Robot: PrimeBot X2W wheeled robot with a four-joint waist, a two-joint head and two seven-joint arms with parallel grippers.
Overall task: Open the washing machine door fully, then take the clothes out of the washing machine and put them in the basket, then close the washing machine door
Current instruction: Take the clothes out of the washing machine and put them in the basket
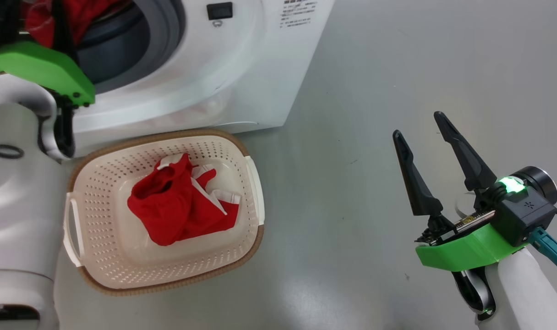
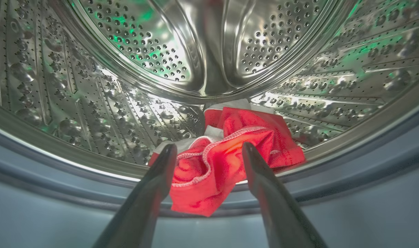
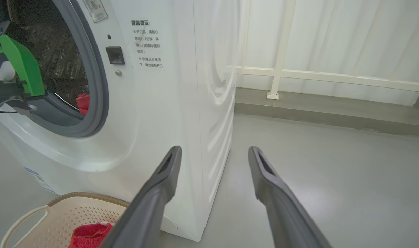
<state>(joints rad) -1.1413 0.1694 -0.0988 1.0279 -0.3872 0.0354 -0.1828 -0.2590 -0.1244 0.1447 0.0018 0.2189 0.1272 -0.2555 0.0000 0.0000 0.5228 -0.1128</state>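
Left gripper (image 2: 208,146) fingers rise closest to the lens in the left wrist view. They are spread wide apart, grip nothing, and point into the mouth of the washing machine (image 1: 242,68).

Washing machine: white front-loader standing on the grey floor (image 1: 374,68). Its round opening is uncovered in the head and right wrist views. A grey rubber ring (image 2: 58,193) surrounds the perforated steel drum (image 2: 126,44).

Basket (image 1: 100,183): cream, perforated, brown rim, 2 side handles. It sits on the floor just in front of the machine base.

Right gripper (image 1: 418,124): held over bare floor at the lower right of the head view, well apart from basket and machine. Its 2 fingers are open and empty.

Item 1: red garment (image 2: 209,168) with white trim, lying at the front lip of the drum, its lower edge draped toward the rubber ring. It sits between the left fingers; contact with either finger cannot be determined.

Item 2: red-and-white garment (image 1: 177,211), bunched in the middle of the basket.

A printed label (image 3: 147,44) and a small black latch socket (image 3: 115,55) sit on the machine front beside the ring.
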